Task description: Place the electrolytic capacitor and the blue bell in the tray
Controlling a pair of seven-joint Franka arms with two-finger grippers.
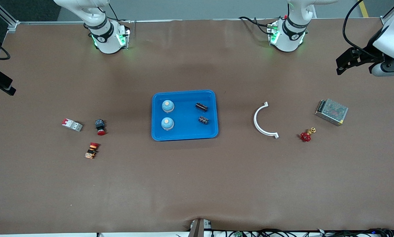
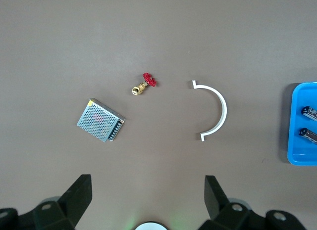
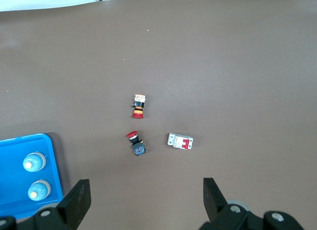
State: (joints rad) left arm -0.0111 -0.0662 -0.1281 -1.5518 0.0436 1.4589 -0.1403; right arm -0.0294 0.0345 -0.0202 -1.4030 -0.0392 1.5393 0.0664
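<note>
**Both pairs already in tray**

Right gripper [image 3: 143, 203] spread, empty, raised over its table end. Blue tray [image 1: 183, 135]: two blue bells [image 1: 168, 106] — smooth domes, grip the base; two electrolytic capacitors [image 1: 201, 106] — light, roll-prone, pinch across body. Left gripper [image 2: 147, 198] spread, empty, raised.

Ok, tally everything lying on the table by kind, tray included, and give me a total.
Blue tray: 1
Blue bells: 2
Electrolytic capacitors: 2
Red push buttons: 2
Circuit breaker: 1
White curved bracket: 1
Red-handled valve: 1
Metal power supply: 1
Total: 11
</note>
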